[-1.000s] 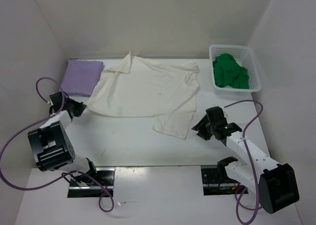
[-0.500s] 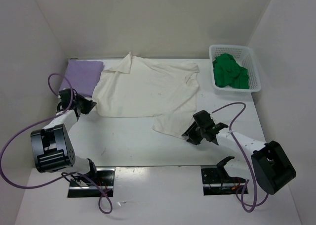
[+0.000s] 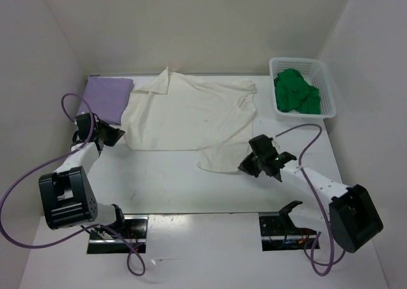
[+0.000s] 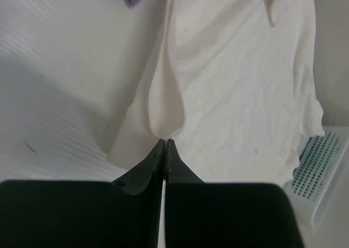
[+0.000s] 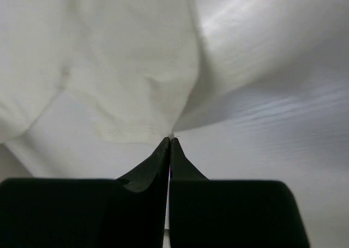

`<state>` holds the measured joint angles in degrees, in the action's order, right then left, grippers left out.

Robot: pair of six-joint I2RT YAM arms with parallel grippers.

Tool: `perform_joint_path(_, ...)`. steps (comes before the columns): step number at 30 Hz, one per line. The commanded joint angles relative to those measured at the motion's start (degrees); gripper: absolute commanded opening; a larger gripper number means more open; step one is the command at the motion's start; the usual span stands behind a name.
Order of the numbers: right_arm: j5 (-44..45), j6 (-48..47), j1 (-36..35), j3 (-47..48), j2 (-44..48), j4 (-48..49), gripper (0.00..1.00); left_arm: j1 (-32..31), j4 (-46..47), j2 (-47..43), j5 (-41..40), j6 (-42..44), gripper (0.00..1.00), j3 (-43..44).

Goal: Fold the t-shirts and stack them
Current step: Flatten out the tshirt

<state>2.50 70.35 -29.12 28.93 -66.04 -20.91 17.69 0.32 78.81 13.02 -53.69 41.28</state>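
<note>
Green t-shirt (image 3: 296,92) sits bunched in the white lattice basket (image 3: 328,89).

Nothing legible. No text, label, brand, number or sign can be read in any of the three views.
</note>
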Motion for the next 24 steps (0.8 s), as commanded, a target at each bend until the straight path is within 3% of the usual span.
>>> perform_joint_path(1, 8.73, -6.87, -0.41, 14.72, 8.46, -8.67, 0.00, -3.17, -4.16, -3.48, 3.14, 3.67, 0.00, 4.41)
perform_joint_path(5, 12.87, -16.89, 0.12, 42.17, 7.78, -17.31, 0.00, -8.01, -9.36, -6.82, 3.16, 4.38, 0.00, 15.47)
perform_joint_path(9, 16.65, -27.17, 0.12, 66.29, 0.15, -22.15, 0.00, -7.50, -11.82, -7.44, 6.66, 2.55, 0.00, 31.99)
perform_joint_path(10, 17.18, -31.19, 0.12, 76.96, -1.70, -23.20, 0.00, -6.89, -13.14, -7.44, 8.32, 1.93, 0.00, 39.85)
perform_joint_path(13, 19.38, -38.06, 0.12, 93.80, -8.82, -27.69, 0.00, -1.71, -15.17, -7.44, 10.27, -0.26, 0.00, 50.80)
perform_joint_path(14, 19.99, -39.74, 0.12, 104.56, -10.41, -28.57, 0.00, 0.04, -15.17, -7.44, 12.02, -0.88, 0.00, 57.10)
perform_joint_path(16, 21.22, -43.69, 0.65, 116.89, -14.19, -29.10, 0.00, 4.79, -15.70, -6.13, 14.74, -3.33, 0.00, 62.41)
perform_joint_path(22, 23.16, -50.38, 0.65, 129.08, -17.71, -22.17, 0.00, 6.30, -14.47, -2.09, 16.25, -7.48, 0.00, 73.41)
perform_joint_path(24, 24.38, -52.14, 0.65, 128.85, -19.29, -19.19, 0.00, 6.30, -14.47, -0.68, 14.76, -8.01, 0.00, 75.96)
